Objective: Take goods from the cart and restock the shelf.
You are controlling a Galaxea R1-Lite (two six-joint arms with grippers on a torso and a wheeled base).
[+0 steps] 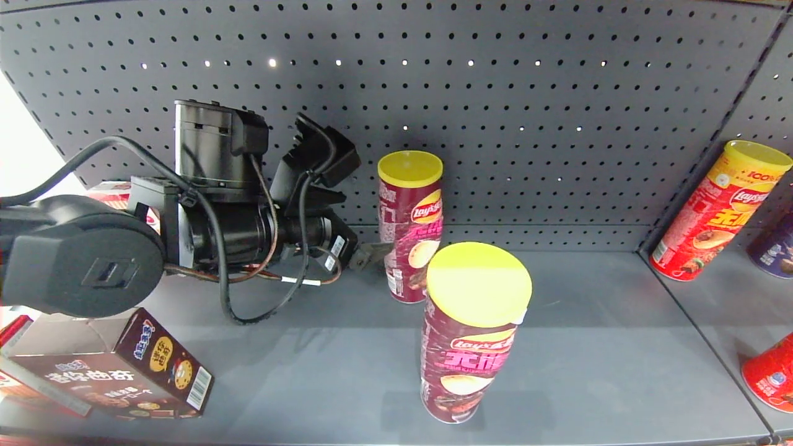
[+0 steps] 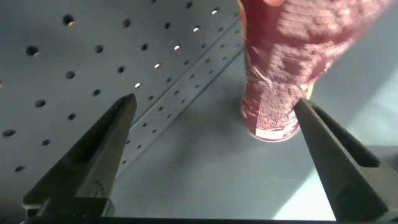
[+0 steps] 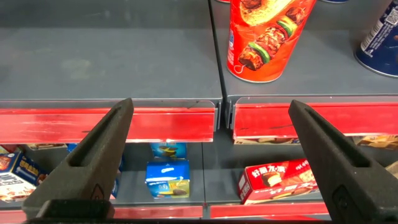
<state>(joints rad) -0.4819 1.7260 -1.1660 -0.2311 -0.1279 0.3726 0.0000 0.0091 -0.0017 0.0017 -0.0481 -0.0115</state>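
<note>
Upright on shelf (image 1: pixel 588 347): rear maroon can (image 1: pixel 410 229), with front maroon can (image 1: pixel 474 334) at its 5 o'clock and left gripper (image 1: pixel 373 251) just beside at 9 o'clock. Brown box (image 1: pixel 124 365) farther off at 8 o'clock.

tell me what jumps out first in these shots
Two yellow-lidded maroon chip cans stand upright on the grey shelf: the front can near its edge, the rear can further back. The open left gripper sits just left of the rear can.

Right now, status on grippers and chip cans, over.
Left gripper open, empty, beside rear chip can, upright on shelf. Right gripper open, empty, facing the red price rail. Front chip can stands apart from the arm.
</note>
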